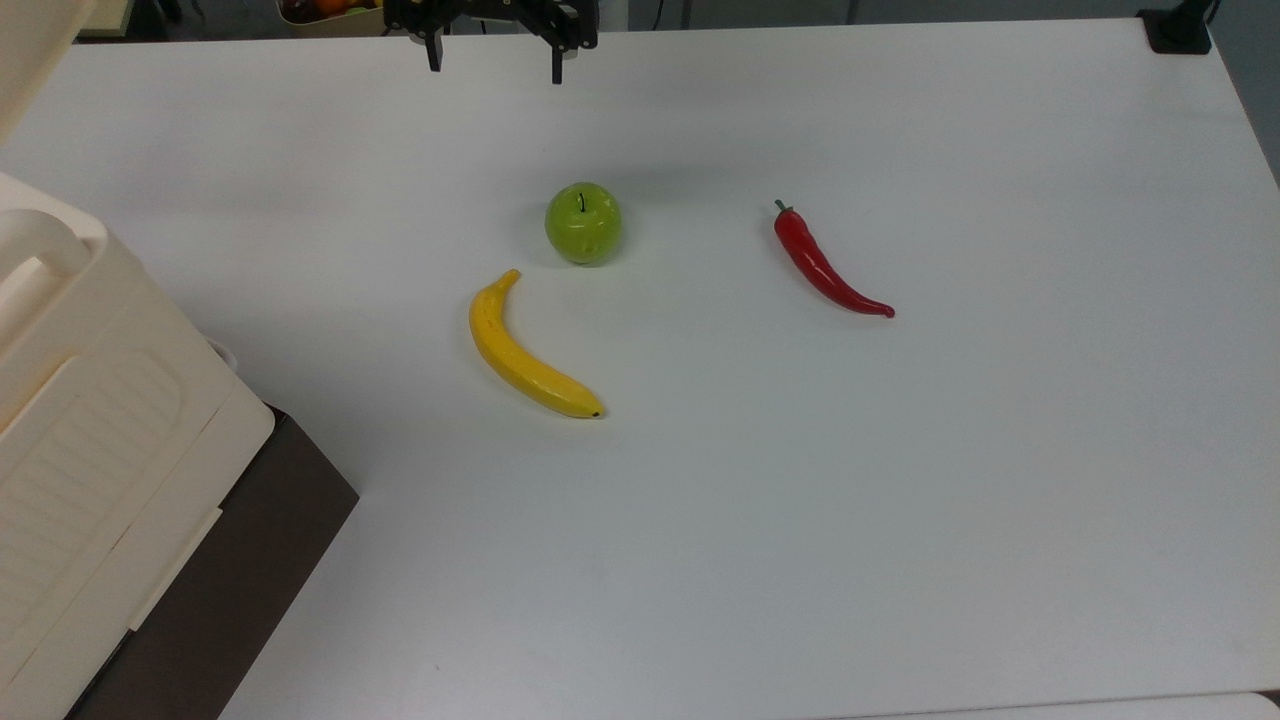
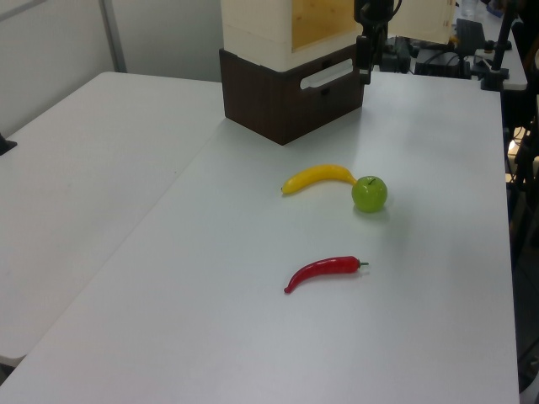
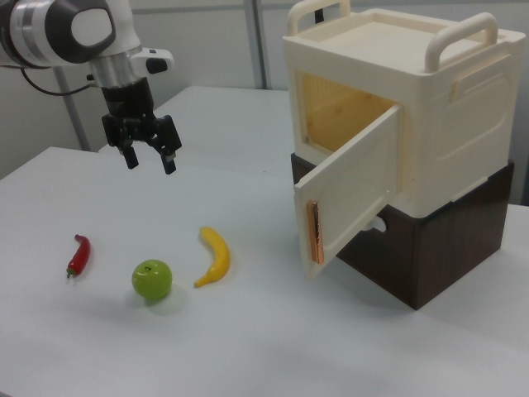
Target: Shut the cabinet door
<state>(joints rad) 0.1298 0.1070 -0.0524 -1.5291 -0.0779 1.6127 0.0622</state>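
The cream cabinet (image 3: 413, 107) stands on a dark brown base (image 3: 430, 248) at the right view's right. Its cabinet door (image 3: 351, 190) hangs swung outward, baring a yellowish inside, with a copper strip along its free edge. In the top view the cabinet (image 1: 100, 420) fills the left edge, ribbed panel up. In the left view the cabinet (image 2: 286, 50) stands at the far end. My gripper (image 3: 149, 159) hangs open and empty above the table, well to the left of the door in the right view. The gripper (image 1: 495, 62) sits at the top view's top edge.
On the white table (image 1: 900, 500) lie a yellow banana (image 1: 525, 355), a green apple (image 1: 583, 223) and a red chilli pepper (image 1: 825, 265), all between the gripper and the table's near half. A second table (image 2: 76, 168) adjoins on the left view's left.
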